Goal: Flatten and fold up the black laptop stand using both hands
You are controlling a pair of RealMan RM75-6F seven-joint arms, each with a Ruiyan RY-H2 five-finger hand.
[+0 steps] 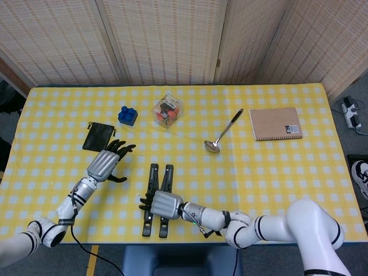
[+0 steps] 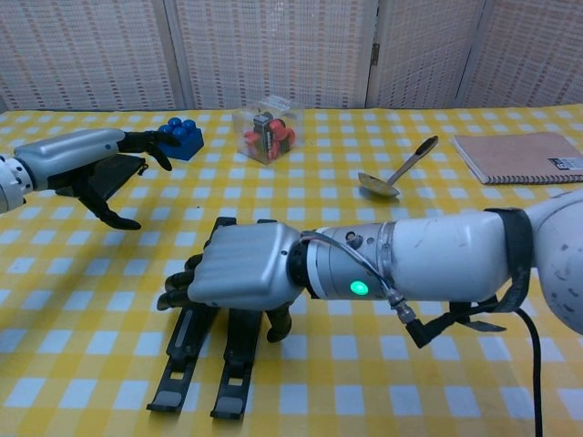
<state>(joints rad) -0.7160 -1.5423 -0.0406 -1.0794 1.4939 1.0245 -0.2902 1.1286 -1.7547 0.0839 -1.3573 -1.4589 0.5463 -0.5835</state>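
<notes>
Right hand [image 2: 239, 278] presses down on black hinged laptop stand [image 1: 158, 198], fingers curled over its 2 bars, apparently flattening it; left hand [image 1: 105, 164] hovers beside, fingers spread, empty

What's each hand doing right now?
Left hand: open, holding nothing.
Right hand: on the black laptop stand; grip cannot be told.

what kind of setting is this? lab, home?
Probably a lab or data-collection room dressed up as a home table. A folding screen closes off the back, a yellow checked cloth covers the table, and unrelated props sit apart on it: a notebook, a spoon, a blue brick.
</notes>
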